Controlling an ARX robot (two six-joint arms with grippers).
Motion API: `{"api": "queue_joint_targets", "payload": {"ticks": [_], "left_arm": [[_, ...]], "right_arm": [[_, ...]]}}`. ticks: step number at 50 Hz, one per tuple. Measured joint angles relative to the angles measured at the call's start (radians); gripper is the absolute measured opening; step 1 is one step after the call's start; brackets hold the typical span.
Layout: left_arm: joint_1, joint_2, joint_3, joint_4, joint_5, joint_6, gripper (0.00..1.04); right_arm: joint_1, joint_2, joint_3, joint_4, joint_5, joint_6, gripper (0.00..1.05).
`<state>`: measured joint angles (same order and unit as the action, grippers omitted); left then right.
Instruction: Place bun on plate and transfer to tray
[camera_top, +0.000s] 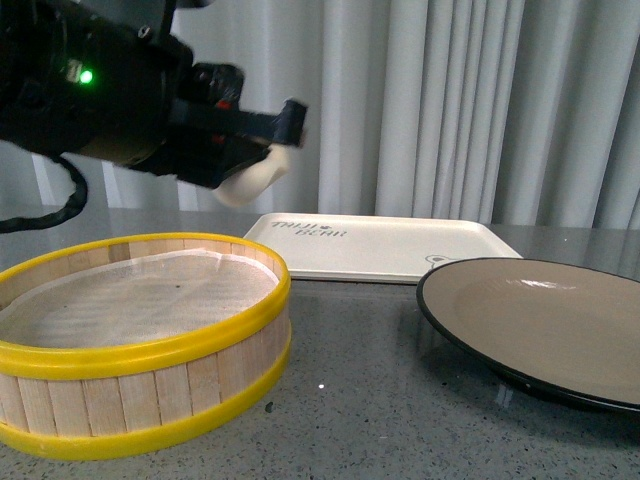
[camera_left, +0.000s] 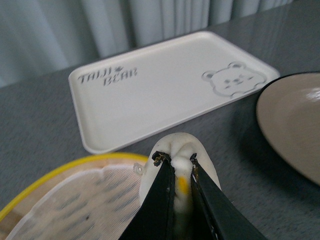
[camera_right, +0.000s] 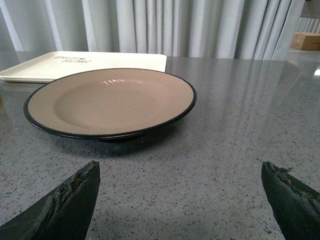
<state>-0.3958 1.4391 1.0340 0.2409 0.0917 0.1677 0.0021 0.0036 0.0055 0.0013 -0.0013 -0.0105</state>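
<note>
My left gripper is shut on the white bun and holds it in the air above the far rim of the steamer basket. In the left wrist view the black fingers pinch the bun across its pleated top, where an orange dot shows. The grey-brown plate with its black rim sits at the right, empty. Behind it lies the cream tray with dark lettering. The right gripper is open, low over the table just short of the plate.
A yellow-rimmed wooden steamer basket lined with white cloth fills the left front. Grey curtains hang behind the speckled grey table. A brown box shows far off in the right wrist view.
</note>
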Motion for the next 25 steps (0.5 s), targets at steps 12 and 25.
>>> {"api": "queue_joint_targets", "payload": {"ticks": [12, 25], "left_arm": [[-0.169, 0.032, 0.079, 0.058, 0.076, 0.017, 0.05], [-0.311, 0.186, 0.191, 0.064, 0.090, 0.133, 0.05]], "right_arm": [[0.000, 0.000, 0.000, 0.000, 0.000, 0.000, 0.96], [0.000, 0.000, 0.000, 0.000, 0.000, 0.000, 0.96]]}}
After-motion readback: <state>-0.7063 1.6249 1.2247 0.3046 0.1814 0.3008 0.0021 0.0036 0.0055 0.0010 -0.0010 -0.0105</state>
